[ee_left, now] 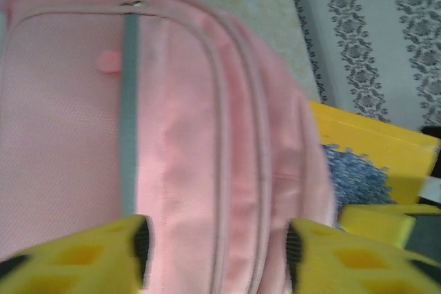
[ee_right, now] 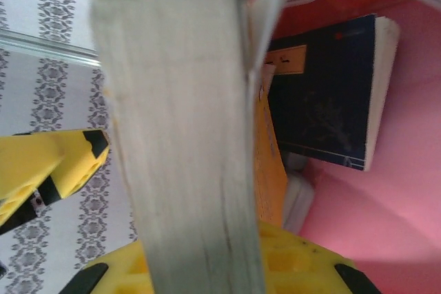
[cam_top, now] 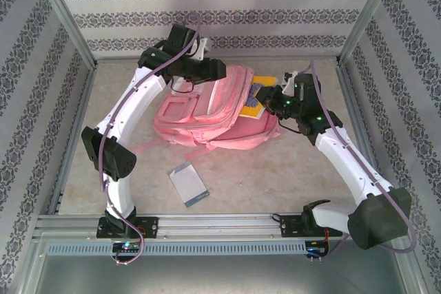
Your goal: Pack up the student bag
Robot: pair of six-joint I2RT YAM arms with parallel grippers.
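Student bag [cam_top: 200, 118] is lying flat on the table [cam_top: 296, 184] in the upper middle of the overhead shot, front pocket up, mouth turned toward the right of the frame where the right gripper [cam_top: 267, 96] sits. That one looks clamped on a fat yellow book [cam_top: 253, 105]. From its own camera you're looking along the grey page edge running up the middle of the frame, with the orange-yellow cover on its right side. My guess for holding it edge-on like that: it goes in like a slice, sliding next to the dark blue book [ee_right: 331, 94] lying in the pink interior at upper right, instead of catching flat on the rim. Left gripper [ee_left: 217, 244] is over the bag's upper left end in the overhead view. In its wrist view the two yellow fingers [ee_left: 124, 253] sit at the bottom of the frame, well spread, pinching nothing, with just the bag's piped seams running between them. I reckon it's moving there to steady or grab the fabric so the bag doesn't scoot when the book gets pushed in. A small blue-and-white notebook [cam_top: 188, 185] lies on the table at lower centre, so packing looks only partway done to me.
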